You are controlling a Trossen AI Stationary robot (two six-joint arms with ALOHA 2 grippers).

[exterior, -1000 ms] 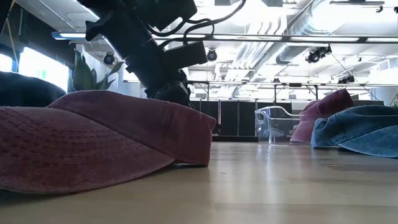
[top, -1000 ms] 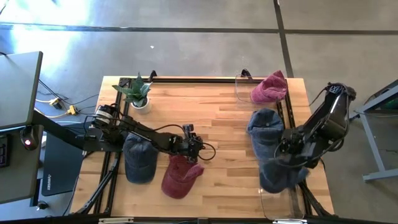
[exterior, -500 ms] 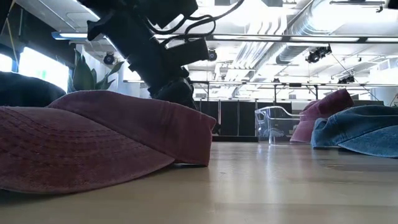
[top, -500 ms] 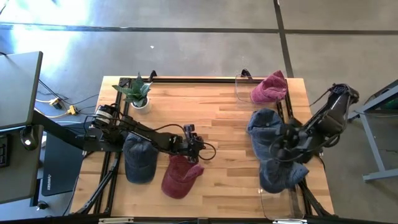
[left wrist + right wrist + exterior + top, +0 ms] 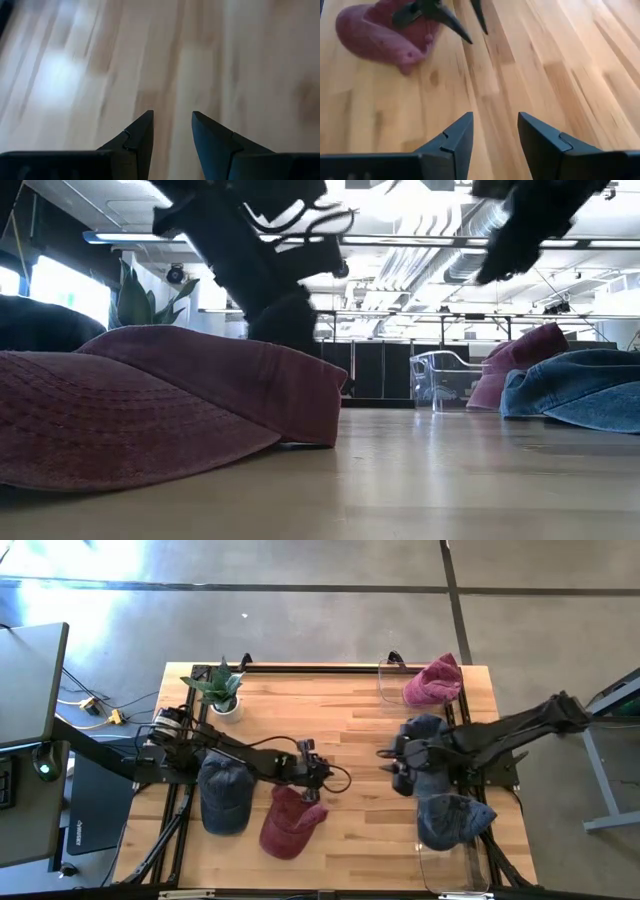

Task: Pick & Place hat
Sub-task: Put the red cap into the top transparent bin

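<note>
The dark-red cloth cap (image 5: 150, 405) near the wooden table's front edge is cut off at the low view's left edge. The blue denim cap (image 5: 580, 390) is cut off at that view's right edge. The black right arm (image 5: 530, 220) appears there motion-blurred. The wooden tabletop (image 5: 165, 60) is blurred in the left wrist view.

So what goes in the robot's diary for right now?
left gripper: open, empty, beside maroon hat | right gripper: open, empty, mid-table | blue hat: lying on table

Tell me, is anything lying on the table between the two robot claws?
No. Seen from above, only bare wooden table separates the left gripper from the right gripper; both are open and empty.
</note>
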